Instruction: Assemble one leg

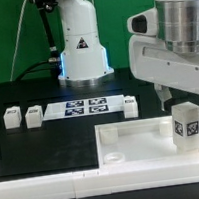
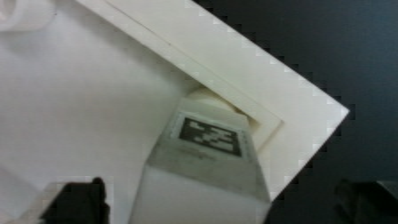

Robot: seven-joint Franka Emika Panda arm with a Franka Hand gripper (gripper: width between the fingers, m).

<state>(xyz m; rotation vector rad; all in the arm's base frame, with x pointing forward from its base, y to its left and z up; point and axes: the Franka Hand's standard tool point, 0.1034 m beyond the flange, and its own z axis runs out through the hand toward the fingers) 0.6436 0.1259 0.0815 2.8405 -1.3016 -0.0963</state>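
A white leg (image 1: 186,120) with a black-and-white tag stands upright in the corner socket of the large white rimmed panel (image 1: 133,144), at the exterior view's right. My gripper (image 1: 174,94) hangs just above it. In the wrist view the leg (image 2: 210,150) runs from the panel's corner (image 2: 267,90) toward the camera, between my two dark fingertips (image 2: 75,200). There is a gap on each side of the leg. The jaws stand open and hold nothing.
Three more legs lie on the black table behind the panel: two at the exterior view's left (image 1: 10,118) (image 1: 33,117) and one near the middle (image 1: 131,106). The marker board (image 1: 86,107) lies between them. The arm's base (image 1: 81,44) stands behind.
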